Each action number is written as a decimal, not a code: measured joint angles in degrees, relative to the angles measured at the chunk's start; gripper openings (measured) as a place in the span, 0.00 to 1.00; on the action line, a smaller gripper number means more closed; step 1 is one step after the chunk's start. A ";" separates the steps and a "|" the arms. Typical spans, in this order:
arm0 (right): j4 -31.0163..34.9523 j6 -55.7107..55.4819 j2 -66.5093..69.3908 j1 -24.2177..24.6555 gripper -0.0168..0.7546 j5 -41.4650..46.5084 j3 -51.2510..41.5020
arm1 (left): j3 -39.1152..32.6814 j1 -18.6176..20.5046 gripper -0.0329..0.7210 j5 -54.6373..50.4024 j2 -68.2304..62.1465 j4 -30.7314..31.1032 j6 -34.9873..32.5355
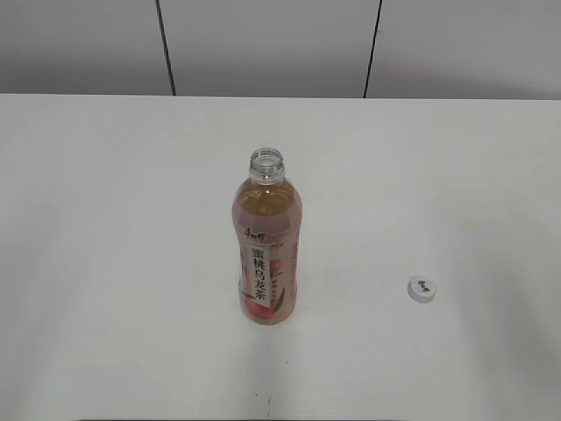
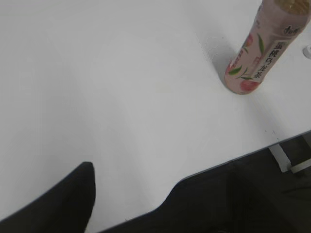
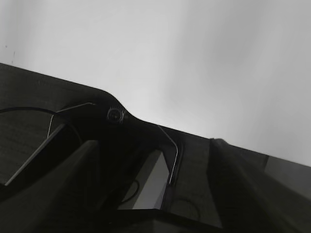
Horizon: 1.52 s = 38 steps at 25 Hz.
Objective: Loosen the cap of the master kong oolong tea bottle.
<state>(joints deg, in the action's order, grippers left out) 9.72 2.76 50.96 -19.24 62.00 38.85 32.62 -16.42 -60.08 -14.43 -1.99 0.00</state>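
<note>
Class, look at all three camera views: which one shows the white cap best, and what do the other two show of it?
The exterior view. There the cap lies whole on the table, to the right of the open bottle, logo upward. The left wrist view shows only a pale sliver at its right edge that may be the cap. The right wrist view shows none of it.

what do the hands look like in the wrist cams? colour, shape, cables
Little shows. In the left wrist view, the left hand is one matte black, rounded finger, with no markings or cables visible. In the right wrist view, the right hand shows as two dark, blurred slabs. The exterior view shows neither arm.

White table point(image 1: 114, 263) — grey wall point(image 1: 263, 44) behind (dark seams).
</note>
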 joint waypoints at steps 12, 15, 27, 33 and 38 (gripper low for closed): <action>-10.08 -0.11 -37.21 0.00 0.70 -0.76 -8.30 | 0.00 0.00 0.69 1.73 10.15 0.90 0.00; -10.95 -0.11 -42.94 0.00 0.69 0.22 -9.37 | 0.00 0.00 0.69 1.68 13.98 0.94 0.00; -11.20 -0.11 -51.24 0.00 0.69 0.81 -9.44 | 0.00 0.00 0.69 1.69 14.75 1.09 0.00; -11.20 -0.11 -51.24 0.00 0.69 0.81 -9.44 | -0.47 0.00 0.67 1.52 14.75 1.09 0.00; -11.20 -0.11 -51.24 0.00 0.69 0.81 -9.44 | -0.47 0.00 0.65 1.50 14.75 1.09 0.00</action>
<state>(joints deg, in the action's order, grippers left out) -1.48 2.65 -0.28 -19.24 62.81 29.41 32.15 -16.42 -58.59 0.32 -0.90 0.00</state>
